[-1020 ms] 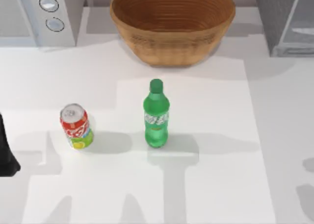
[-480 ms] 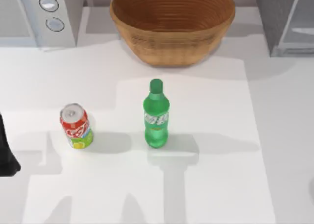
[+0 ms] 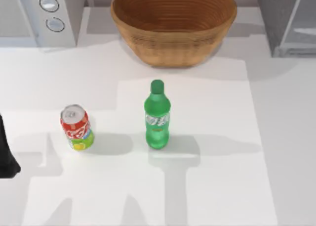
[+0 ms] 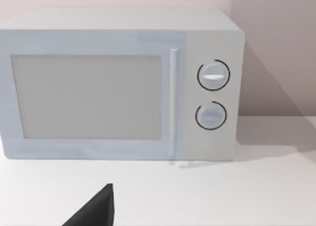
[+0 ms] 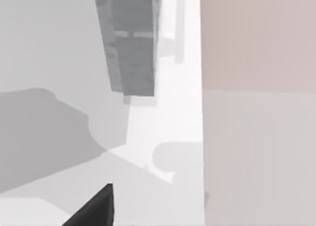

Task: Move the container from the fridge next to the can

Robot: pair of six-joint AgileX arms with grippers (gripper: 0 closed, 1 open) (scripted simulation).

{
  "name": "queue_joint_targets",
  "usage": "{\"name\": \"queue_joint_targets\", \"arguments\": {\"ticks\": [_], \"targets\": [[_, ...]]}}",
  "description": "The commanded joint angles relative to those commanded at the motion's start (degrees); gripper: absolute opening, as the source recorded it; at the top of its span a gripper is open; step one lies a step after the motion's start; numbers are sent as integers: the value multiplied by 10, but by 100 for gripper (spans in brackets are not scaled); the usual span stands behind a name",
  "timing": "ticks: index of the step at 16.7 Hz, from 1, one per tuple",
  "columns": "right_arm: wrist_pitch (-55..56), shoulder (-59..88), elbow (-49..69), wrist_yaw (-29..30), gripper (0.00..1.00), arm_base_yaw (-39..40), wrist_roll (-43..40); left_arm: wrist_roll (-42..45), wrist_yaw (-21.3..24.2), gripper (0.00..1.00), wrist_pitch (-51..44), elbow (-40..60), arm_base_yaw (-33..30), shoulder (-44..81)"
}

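The green bottle [image 3: 157, 115] stands upright on the white table [image 3: 217, 186], out of the fridge [image 3: 289, 21] and free of either gripper. Taking the bottle as landmark and working outward: the red can [image 3: 76, 127] stands to its left, near but clearly apart, with bare table between them; the wicker bowl [image 3: 173, 25] lies beyond it; the microwave [image 3: 39, 16] sits far beyond and to its left, the fridge far beyond and to its right. Judged from this layout, the placement looks still to be made; the step in hand is probably reaching the right arm for the fridge. This is best done by keeping each arm wide of the bottle, which is tall, slim and likely to tip if brushed. The left arm [image 3: 6, 152] is cut off by the top view's left edge, left of the can. A dark part of the left gripper [image 4: 94, 211] and of the right gripper [image 5: 94, 211] intrudes into each wrist view; whether either's fingers are spread or closed cannot be told. The fridge is cropped, its interior unseen.
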Motion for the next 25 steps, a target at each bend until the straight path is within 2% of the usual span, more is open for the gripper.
{"name": "queue_joint_targets", "arguments": {"ticks": [6, 10, 14, 21, 25], "targets": [[1, 3, 0, -1, 100, -1, -1, 0, 0, 100, 0, 0, 0, 0], [54, 6, 0, 4, 100, 38, 58, 0, 0, 100, 0, 0, 0, 0], [179, 10, -2, 23, 100, 130, 209, 0, 0, 100, 0, 0, 0, 0], [468, 15, -11, 73, 100, 343, 575, 0, 0, 100, 0, 0, 0, 0], [610, 14, -16, 95, 100, 447, 736, 0, 0, 100, 0, 0, 0, 0]]}}
